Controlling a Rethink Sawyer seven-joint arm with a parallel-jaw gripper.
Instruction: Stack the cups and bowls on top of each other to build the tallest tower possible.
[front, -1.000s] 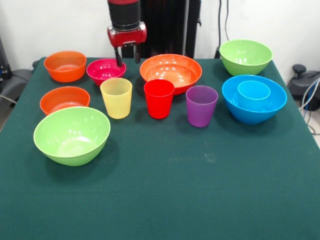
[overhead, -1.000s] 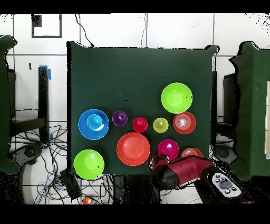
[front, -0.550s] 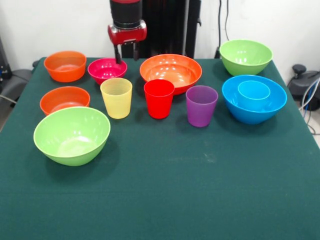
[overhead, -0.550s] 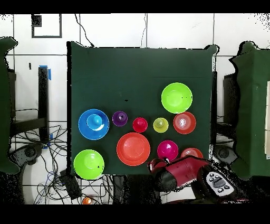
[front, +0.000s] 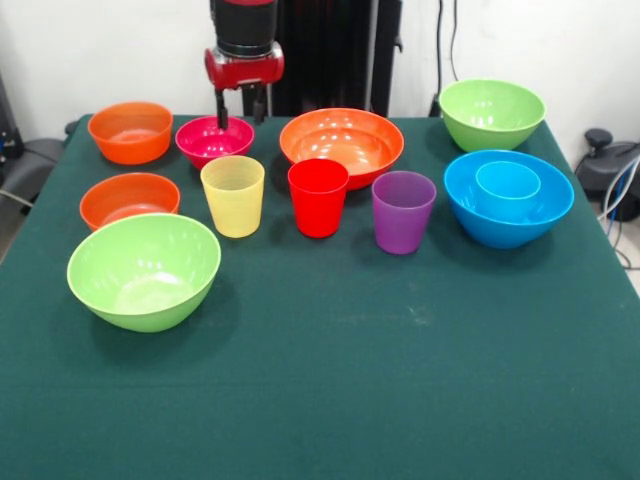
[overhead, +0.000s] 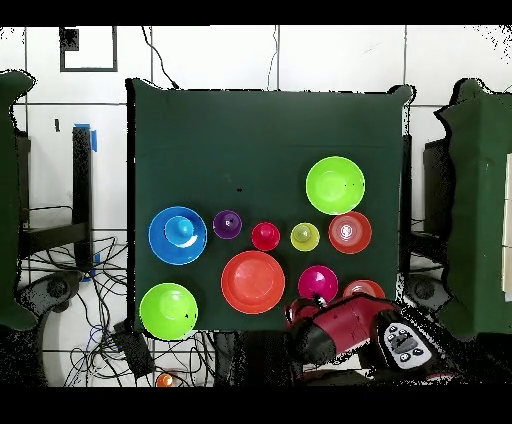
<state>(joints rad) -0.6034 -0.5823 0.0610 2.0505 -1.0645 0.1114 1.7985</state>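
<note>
Front view: gripper (front: 238, 105) hangs at the magenta bowl (front: 213, 141), fingers apart, one dipping inside its rim. That bowl sits near the tabletop's (front: 350, 350) far edge, between small and wide orange bowls.

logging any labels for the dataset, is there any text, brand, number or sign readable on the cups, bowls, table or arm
No readable text anywhere in either view.
The cups, such as the yellow cup, and the bowls, such as the magenta bowl, are plain plastic with no print.
The green table cloth carries no writing.
The arm's panel of buttons in the overhead view may have symbols, but they are too small to read.
</note>
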